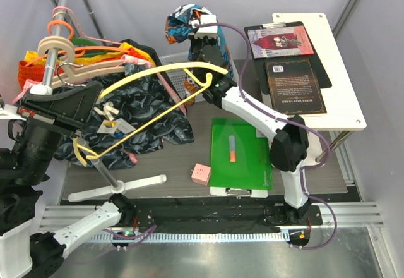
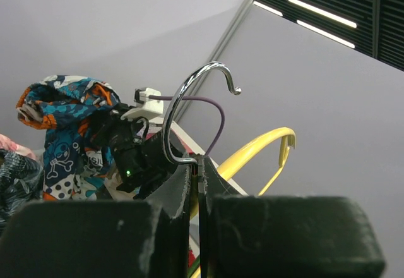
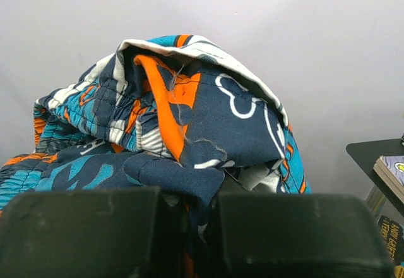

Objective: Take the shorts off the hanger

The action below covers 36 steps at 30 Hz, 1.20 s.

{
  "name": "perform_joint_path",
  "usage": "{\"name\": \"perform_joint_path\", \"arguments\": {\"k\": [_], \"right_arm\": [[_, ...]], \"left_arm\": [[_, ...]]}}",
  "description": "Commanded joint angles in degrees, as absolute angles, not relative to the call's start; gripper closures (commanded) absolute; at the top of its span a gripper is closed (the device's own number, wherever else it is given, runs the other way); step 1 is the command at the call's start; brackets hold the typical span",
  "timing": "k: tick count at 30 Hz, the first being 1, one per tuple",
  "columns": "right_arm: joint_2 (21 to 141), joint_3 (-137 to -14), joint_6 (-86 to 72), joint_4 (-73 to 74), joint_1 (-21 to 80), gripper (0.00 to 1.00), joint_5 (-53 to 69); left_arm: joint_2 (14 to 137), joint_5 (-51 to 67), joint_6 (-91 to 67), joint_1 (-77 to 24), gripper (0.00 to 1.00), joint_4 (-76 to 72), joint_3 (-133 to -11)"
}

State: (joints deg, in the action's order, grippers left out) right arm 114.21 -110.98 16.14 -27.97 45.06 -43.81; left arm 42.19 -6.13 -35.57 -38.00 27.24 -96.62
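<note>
Shorts (image 3: 189, 120) bunched in the right gripper (image 3: 188, 208), whose fingers are pressed together on a fold of the printed fabric; the rest of the cloth rises above and ahead of the fingers, raised clear of the table; left gripper (image 2: 199, 189) clamped tight on the hanger (image 2: 255, 148) at the base of its metal hook (image 2: 183, 101); the yellow arms reach away from that gripper toward the right arm, apart from the shorts; below the hanger, a dark leaf-patterned garment (image 1: 145, 110); beneath the right arm, a green board (image 1: 243, 155).
</note>
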Motion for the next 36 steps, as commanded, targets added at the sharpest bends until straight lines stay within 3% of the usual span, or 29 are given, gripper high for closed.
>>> {"name": "perform_joint_path", "arguments": {"k": [1, 15, 23, 30, 34, 36], "right_arm": [[116.1, -115.9, 14.8, -36.4, 44.6, 0.99, -47.5], [128.5, -118.0, 12.0, -33.4, 44.2, 0.99, -50.4], [134.0, -120.1, 0.1, -17.9, 41.1, 0.99, -41.6], [133.2, -112.3, -5.0, -14.5, 40.6, 0.98, -38.6], [134.1, -115.5, -6.5, -7.0, 40.5, 0.81, -36.8], [133.4, -117.1, -7.1, -2.3, 40.5, 0.62, -34.2]], "left_arm": [[43.2, -4.9, -35.6, -37.8, 0.99, 24.0, -98.4], [43.2, -5.3, -36.4, -37.8, 1.0, 24.2, -97.8], [41.9, -5.4, -37.4, -37.8, 0.99, 23.0, -95.2], [41.8, -5.4, -37.7, -37.8, 1.0, 23.6, -95.1], [42.3, -4.4, -38.5, -37.8, 1.0, 23.9, -95.5], [42.3, -4.0, -39.1, -37.8, 1.0, 23.9, -95.6]]}}
